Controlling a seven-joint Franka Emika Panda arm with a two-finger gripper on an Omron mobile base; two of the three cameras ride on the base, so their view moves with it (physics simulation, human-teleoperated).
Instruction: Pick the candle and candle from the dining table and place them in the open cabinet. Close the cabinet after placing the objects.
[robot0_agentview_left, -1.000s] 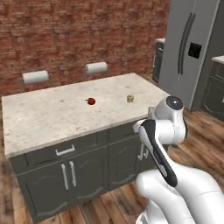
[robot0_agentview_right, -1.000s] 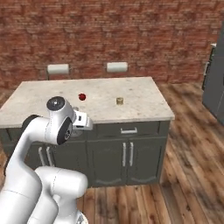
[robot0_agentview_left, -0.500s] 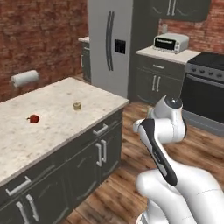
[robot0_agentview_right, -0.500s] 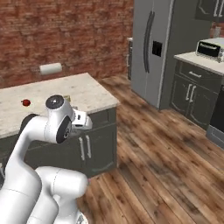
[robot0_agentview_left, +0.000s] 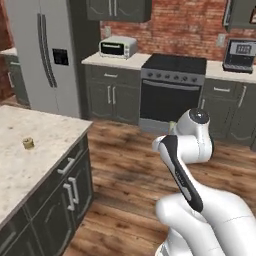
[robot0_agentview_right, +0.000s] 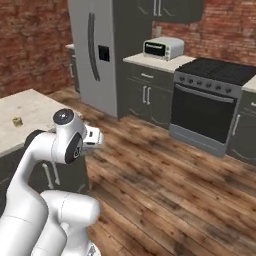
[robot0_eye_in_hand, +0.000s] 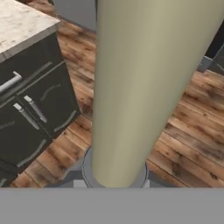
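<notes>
Clamped in the closed gripper (robot0_eye_in_hand: 114, 186) just beside the speckled beige stone dining table (robot0_eye_in_hand: 17, 24), the slim pale beige stick candle (robot0_eye_in_hand: 140, 87) on its grey disc could, I reckon, tip loose as the base swings.

left base: behind arm, facing stove (robot0_agentview_left: 172, 92) | right base: opposite flank, same stove (robot0_agentview_right: 207, 102), fridge (robot0_agentview_right: 95, 52), wood floor (robot0_agentview_right: 165, 185) shared | hand: pressed close along stick candle (robot0_eye_in_hand: 144, 83) above fingertips, floor beyond
</notes>
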